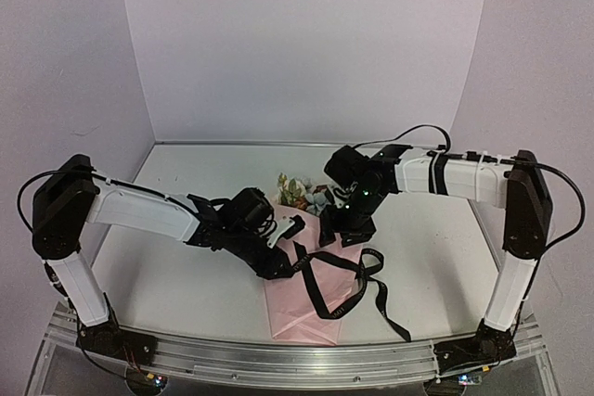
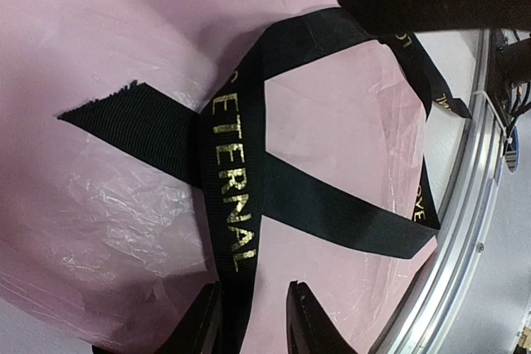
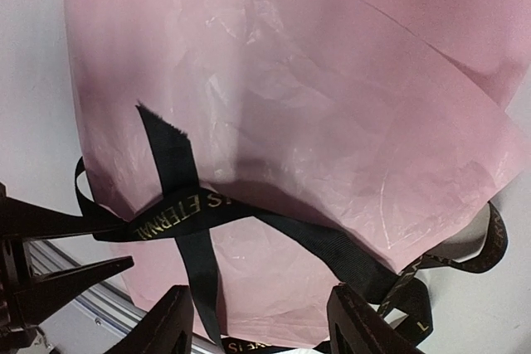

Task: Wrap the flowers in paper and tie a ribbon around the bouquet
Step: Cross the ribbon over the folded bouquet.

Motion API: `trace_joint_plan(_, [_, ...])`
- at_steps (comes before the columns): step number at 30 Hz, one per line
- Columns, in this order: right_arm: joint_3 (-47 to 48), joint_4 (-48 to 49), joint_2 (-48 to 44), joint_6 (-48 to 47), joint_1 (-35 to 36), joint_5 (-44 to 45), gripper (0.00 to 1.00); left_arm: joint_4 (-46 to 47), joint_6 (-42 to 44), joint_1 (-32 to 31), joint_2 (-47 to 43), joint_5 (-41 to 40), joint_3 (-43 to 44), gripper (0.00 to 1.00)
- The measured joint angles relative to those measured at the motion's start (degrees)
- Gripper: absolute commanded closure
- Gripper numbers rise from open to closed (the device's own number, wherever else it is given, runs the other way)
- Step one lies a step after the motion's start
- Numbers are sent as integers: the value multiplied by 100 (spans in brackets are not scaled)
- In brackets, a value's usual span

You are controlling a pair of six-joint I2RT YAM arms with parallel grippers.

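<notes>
The bouquet lies in the middle of the table, its flowers [image 1: 299, 190] pointing to the back and the pale pink paper [image 1: 297, 308] wrapped round the stems. The black ribbon [image 1: 390, 317] with gold lettering crosses itself loosely over the paper [image 2: 332, 122]. My left gripper [image 1: 286, 261] stands open low over the paper. One ribbon [image 2: 232, 205] strand runs between its jaws along the left finger, with a gap to the other. My right gripper [image 1: 342, 234] hovers open, jaws wide, above the paper [image 3: 315, 105] and the ribbon [image 3: 178, 163] crossing. The left gripper [image 3: 116, 244] shows at the left edge of the right wrist view.
An aluminium rail [image 1: 278, 354] runs along the table's near edge, close to the paper's foot and the ribbon's loose tail. White walls [image 1: 306, 44] close in the back and sides. Both arms meet over the bouquet, their grippers a short way apart.
</notes>
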Motion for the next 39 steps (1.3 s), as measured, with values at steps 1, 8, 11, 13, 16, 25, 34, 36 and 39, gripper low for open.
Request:
trace_joint_plan(1, [-1, 0, 0, -12, -11, 36, 44, -1, -60, -7, -1, -41, 10, 64])
trace_joint_plan(8, [-389, 70, -199, -57, -96, 388, 42, -105, -832, -51, -143, -877, 338, 39])
trace_joint_plan(11, [-746, 77, -526, -45, -139, 595, 39, -409, -1313, -222, -119, -1597, 770, 35])
trace_joint_plan(13, [-995, 77, -826, -26, -197, 770, 36, -717, -1718, -355, -3, -2094, 1199, 33])
trace_joint_plan(16, [-1386, 90, -1322, 26, -310, 1049, 34, -1141, -2326, -499, 332, -2730, 1878, 32])
trace_joint_plan(25, [-2333, 147, -2380, 117, -619, 1548, 30, -2500, -3449, -613, 1754, -3598, 3340, 39])
trace_joint_plan(34, [-2880, 233, -3020, 107, -728, 1629, 29, -3266, -3982, -760, 2245, -3747, 3767, 55])
trace_joint_plan(36, [-2945, 235, -3068, 105, -771, 1626, 29, -3351, -4018, -781, 2317, -3770, 3914, 62])
trace_joint_plan(39, [-2981, 243, -3094, 107, -817, 1619, 28, -3411, -4092, -795, 2386, -3786, 4027, 70])
